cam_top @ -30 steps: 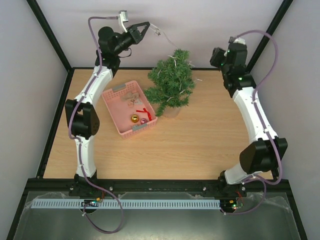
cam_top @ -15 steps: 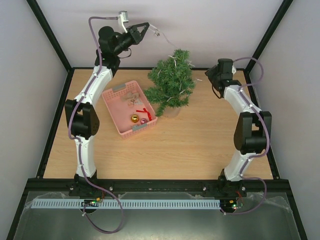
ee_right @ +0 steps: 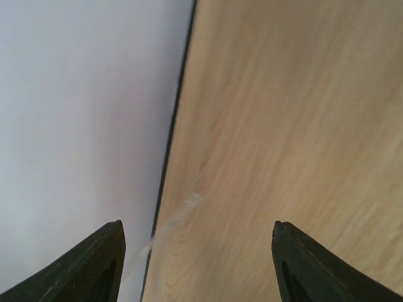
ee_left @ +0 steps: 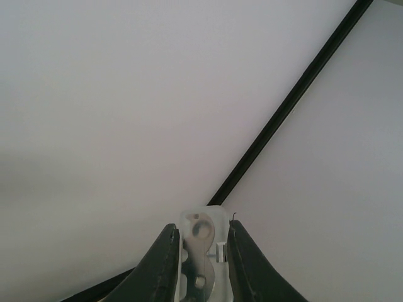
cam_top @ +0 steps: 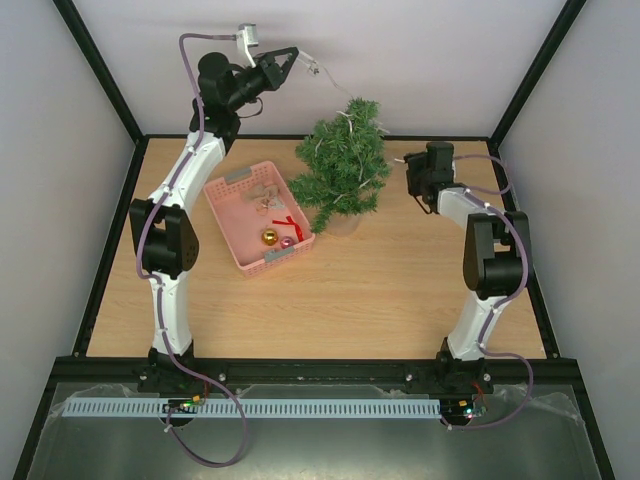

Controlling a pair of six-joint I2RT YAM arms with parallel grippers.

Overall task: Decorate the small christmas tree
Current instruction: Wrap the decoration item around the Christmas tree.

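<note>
Fingers of the left arm (ee_left: 165,264) pinch a clear plastic piece (ee_left: 201,248) high beside the small christmas tree (cam_top: 342,165) — right arm's fingers (ee_right: 101,264) gape empty over the surface (ee_right: 283,126).

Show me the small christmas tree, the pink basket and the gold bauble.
small christmas tree (cam_top: 345,165), top external view, middle branches.
pink basket (cam_top: 225,230), top external view, its left wall.
gold bauble (cam_top: 268,237), top external view, centre of the ball.

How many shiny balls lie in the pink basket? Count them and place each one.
2. A gold ball and a pink ball lie side by side at the near end of the basket, just below the red ribbon. More may be hidden from view.
</note>
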